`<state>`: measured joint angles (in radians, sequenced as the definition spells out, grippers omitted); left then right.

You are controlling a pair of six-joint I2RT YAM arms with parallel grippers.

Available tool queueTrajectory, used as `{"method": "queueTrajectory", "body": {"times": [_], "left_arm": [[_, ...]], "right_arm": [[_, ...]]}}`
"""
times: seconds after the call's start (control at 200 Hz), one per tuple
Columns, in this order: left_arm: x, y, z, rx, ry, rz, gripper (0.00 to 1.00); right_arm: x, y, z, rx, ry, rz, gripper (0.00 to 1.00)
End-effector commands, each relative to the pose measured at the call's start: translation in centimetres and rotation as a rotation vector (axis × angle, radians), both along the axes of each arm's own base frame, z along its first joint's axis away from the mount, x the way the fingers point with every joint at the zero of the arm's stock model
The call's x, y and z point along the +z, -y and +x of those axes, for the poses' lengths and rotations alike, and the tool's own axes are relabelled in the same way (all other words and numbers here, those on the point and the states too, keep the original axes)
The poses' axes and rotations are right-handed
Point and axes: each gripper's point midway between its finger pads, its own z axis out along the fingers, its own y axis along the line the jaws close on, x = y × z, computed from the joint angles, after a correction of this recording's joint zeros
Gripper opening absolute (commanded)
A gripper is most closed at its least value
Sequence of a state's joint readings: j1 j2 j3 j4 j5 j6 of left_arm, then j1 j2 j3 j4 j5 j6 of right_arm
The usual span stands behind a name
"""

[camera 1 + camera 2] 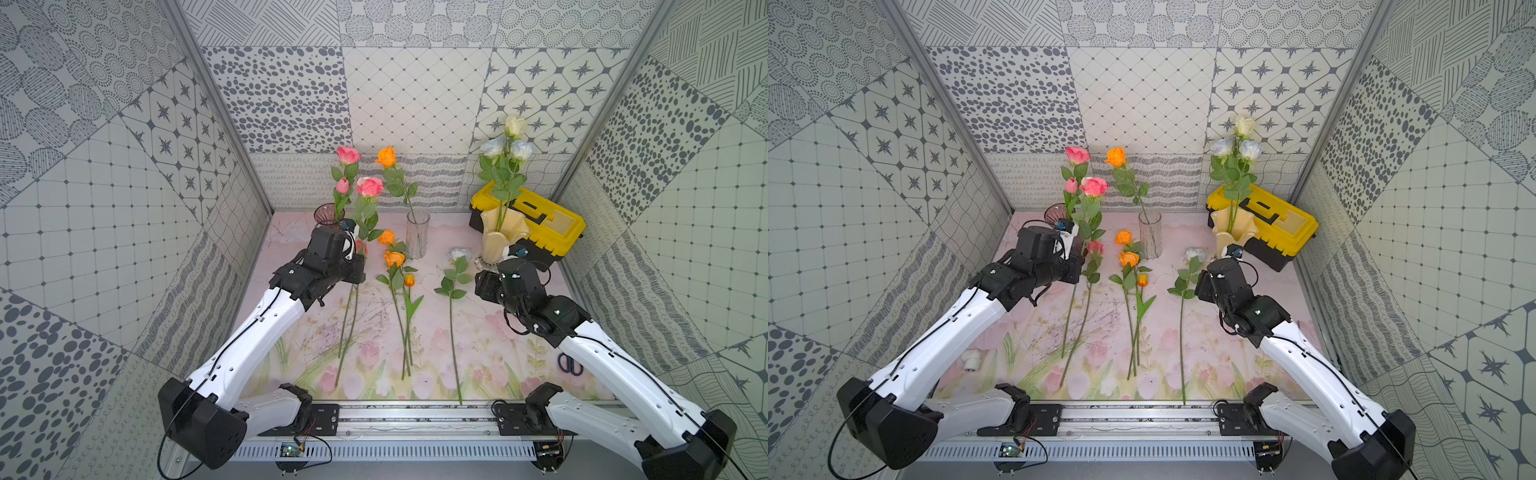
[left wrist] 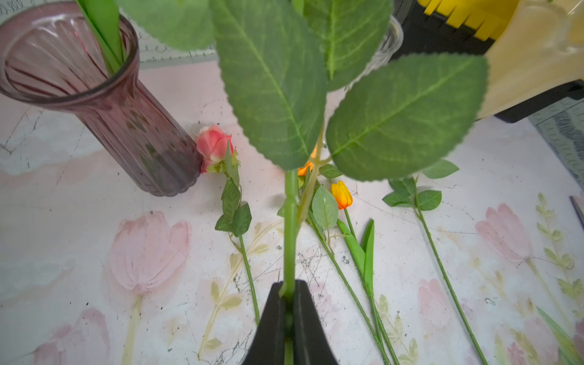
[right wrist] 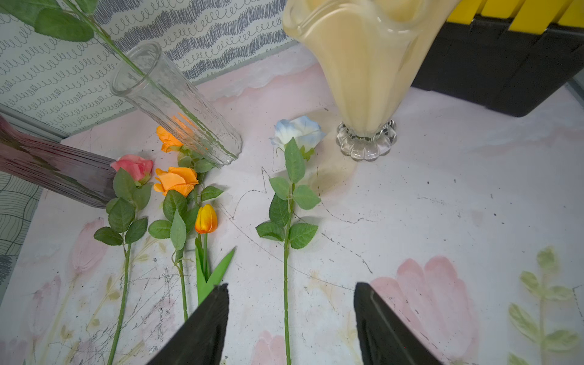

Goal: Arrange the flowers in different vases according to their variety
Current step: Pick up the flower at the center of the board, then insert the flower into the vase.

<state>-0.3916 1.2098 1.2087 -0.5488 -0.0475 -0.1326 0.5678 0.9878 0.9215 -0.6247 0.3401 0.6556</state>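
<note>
Both top views high, facing rear wall [image 1: 415, 104], wrist views low, near, sharing the tablecloth [image 2: 94, 221]

A pink rose [image 1: 369, 185] stands upright, its green stem pinched in the left gripper [image 2: 289, 297]. Just beside it is the purple ribbed vase [image 2: 126, 126], which holds a taller pink rose [image 1: 348, 154] and a pink tulip bud [image 1: 342, 185]. Ahead of that gripper a smaller pink rose [image 2: 215, 147] lies flat, its bloom just beside the vase's base. Two orange roses [image 3: 175, 181] and an orange tulip [image 3: 206, 218] lie between the grippers, near the clear vase [image 3: 177, 104], which holds one orange rose [image 1: 386, 156]. Ahead of the spread-jawed right gripper [image 3: 290, 287] lies a pale-blue rose [image 3: 298, 131], beside the cream ruffled vase [image 3: 366, 63] with its three pale blooms [image 1: 515, 126].
</note>
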Motion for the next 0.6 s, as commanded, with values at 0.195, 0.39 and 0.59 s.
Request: {"method": "queueTrajectory", "body": {"times": [0.195, 0.39, 0.59], "left_arm": [[15.1, 1.0, 4.5, -0.041, 0.548, -0.006, 0.00], [21.3, 0.1, 7.5, -0.003, 0.733, 0.005, 0.00], [25.7, -1.8, 9.6, 0.036, 0.888, 0.012, 0.00]], "right_arm": [[0.4, -0.9, 0.0, 0.023, 0.024, 0.045, 0.67], [0.2, -1.6, 0.0, 0.042, 0.022, 0.065, 0.67], [-0.4, -1.9, 0.0, 0.046, 0.012, 0.073, 0.68]]}}
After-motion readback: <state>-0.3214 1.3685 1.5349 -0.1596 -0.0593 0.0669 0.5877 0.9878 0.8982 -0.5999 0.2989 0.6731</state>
